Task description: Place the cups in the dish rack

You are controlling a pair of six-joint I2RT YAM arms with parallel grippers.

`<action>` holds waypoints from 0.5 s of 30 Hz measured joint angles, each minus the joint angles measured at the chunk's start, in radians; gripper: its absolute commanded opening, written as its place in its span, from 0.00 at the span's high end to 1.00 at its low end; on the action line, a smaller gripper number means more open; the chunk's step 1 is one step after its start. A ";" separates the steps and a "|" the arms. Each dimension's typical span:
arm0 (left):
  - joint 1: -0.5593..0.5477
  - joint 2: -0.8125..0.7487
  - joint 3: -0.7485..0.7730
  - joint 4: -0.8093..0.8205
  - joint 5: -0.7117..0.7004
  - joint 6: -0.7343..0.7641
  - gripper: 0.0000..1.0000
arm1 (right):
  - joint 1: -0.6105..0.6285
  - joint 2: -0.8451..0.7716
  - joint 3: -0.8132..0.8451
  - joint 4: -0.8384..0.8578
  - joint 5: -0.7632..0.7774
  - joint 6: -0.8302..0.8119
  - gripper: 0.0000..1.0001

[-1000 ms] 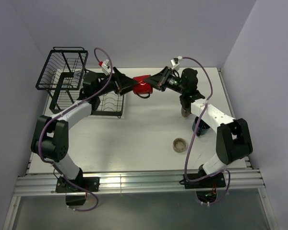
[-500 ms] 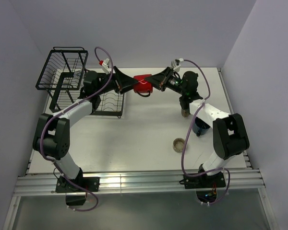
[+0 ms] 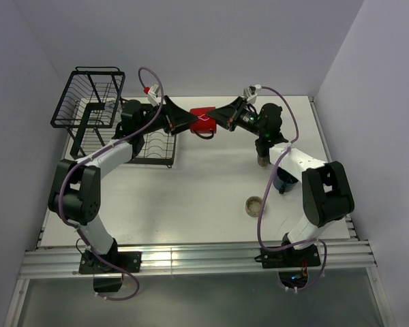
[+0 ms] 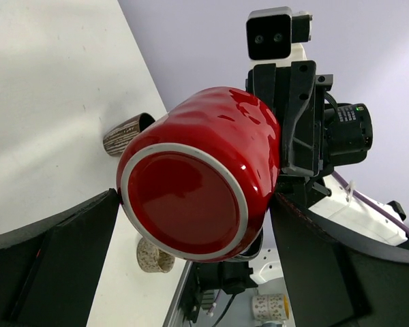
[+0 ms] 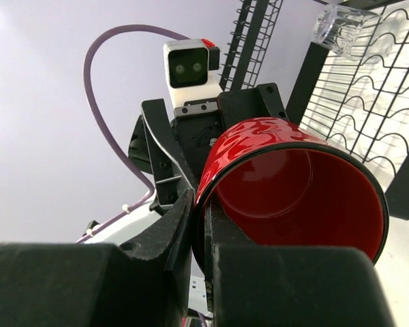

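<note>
The red mug (image 3: 203, 121) hangs in the air above the table's far middle, lying sideways. My right gripper (image 3: 217, 119) is shut on the mug's rim (image 5: 293, 184), one finger inside and one outside (image 5: 203, 225). My left gripper (image 3: 189, 121) is open wide, its fingers (image 4: 61, 238) standing either side of the mug's base (image 4: 191, 191) without touching it. The black wire dish rack (image 3: 88, 102) stands at the far left, with a clear glass (image 5: 341, 24) in it.
A tan cup (image 3: 262, 160) stands upright under the right arm, also seen in the left wrist view (image 4: 126, 133). A dark blue mug (image 3: 284, 180) sits by the right forearm. A low beige cup (image 3: 255, 205) stands nearer the front. The rack's plate tray (image 3: 157, 146) is below the left gripper.
The right arm's forearm and elbow have swung inward. The red mug has stayed almost in place between the two grippers, and the left jaws remain wide.
</note>
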 measured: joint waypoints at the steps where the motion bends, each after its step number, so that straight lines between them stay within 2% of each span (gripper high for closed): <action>1: -0.001 0.002 0.000 -0.003 0.002 0.000 0.01 | -0.001 0.000 -0.005 0.004 0.000 0.001 1.00; 8: -0.003 0.014 0.000 0.018 0.017 -0.014 0.01 | -0.004 0.000 -0.012 0.019 -0.007 0.007 1.00; 15: -0.006 0.045 -0.005 0.184 0.057 -0.127 0.01 | -0.006 0.000 -0.025 0.122 -0.013 0.052 1.00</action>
